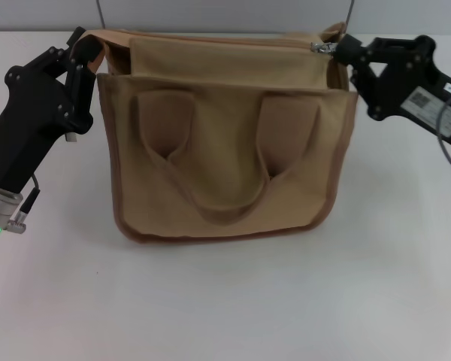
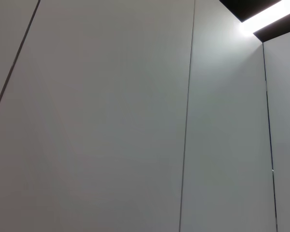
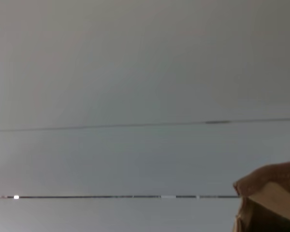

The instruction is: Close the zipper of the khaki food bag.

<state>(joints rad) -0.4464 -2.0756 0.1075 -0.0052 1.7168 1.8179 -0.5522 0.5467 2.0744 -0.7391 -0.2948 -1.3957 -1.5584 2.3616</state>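
Zipper (image 1: 233,45) runs left-right; right tool (image 1: 332,49) pinches its pull.

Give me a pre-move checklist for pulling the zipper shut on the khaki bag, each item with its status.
1. Right pincer on the silver pull tab at the bag's right top corner: ok, its tips meet the tab; a firm pinch cannot be confirmed.
2. Left pincer bracing the khaki food bag at its left top corner: ok, it is at the fabric there.
3. Zipper state: ok, the top looks closed, with the tab at the right end.
4. Zip line free of folds: cannot tell, seen nearly edge-on.
5. Bag seated on the white table: ok, upright.
6. Wrist views useful: not ok, mostly wall panels.
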